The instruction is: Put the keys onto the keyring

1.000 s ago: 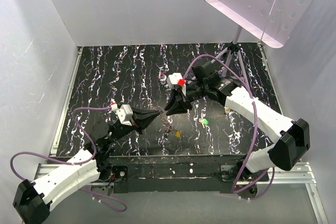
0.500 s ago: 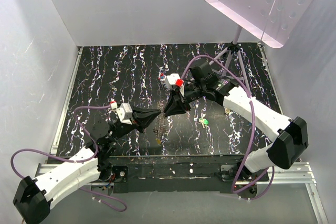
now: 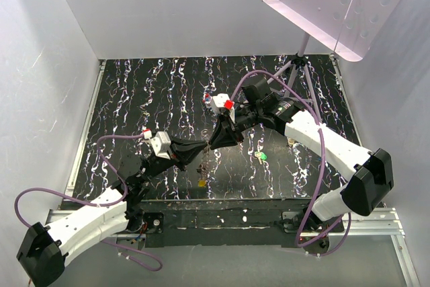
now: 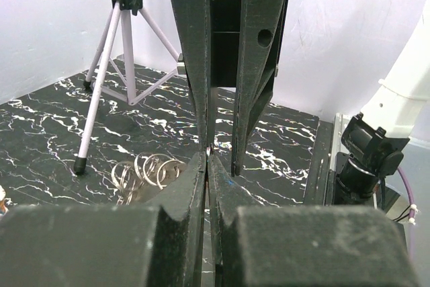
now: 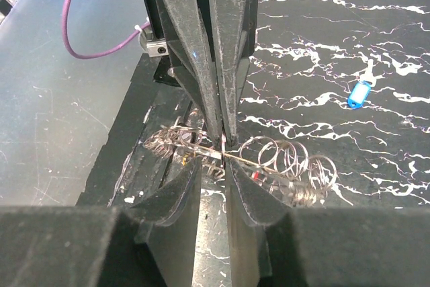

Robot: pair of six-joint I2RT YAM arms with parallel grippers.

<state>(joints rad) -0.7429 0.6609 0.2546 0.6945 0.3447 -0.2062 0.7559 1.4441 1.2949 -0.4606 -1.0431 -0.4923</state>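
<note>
Over the near middle of the table point(image 3: 134, 105) the two arms meet tip to tip. The left end effector point(image 3: 200, 150) is clenched on the keyring point(image 5: 289, 160). The right end effector point(image 3: 213, 143) brackets its wire, but I can't tell whether it grips. A yellow key point(image 3: 201, 183) seems to dangle from the ring. The green key point(image 3: 261, 156) and blue key point(image 5: 359, 92) lie loose, so I'd say most threading remains.

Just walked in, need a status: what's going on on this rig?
Both arms meet tip to tip over mid-table. The right hand has its fingers part open around the keyring, a bunch of wire loops, and the shut left hand bites the same bunch from the other side. A green key and a blue key lie loose on the table. A yellow key shows just below the hands; can't tell if it's on.
</note>
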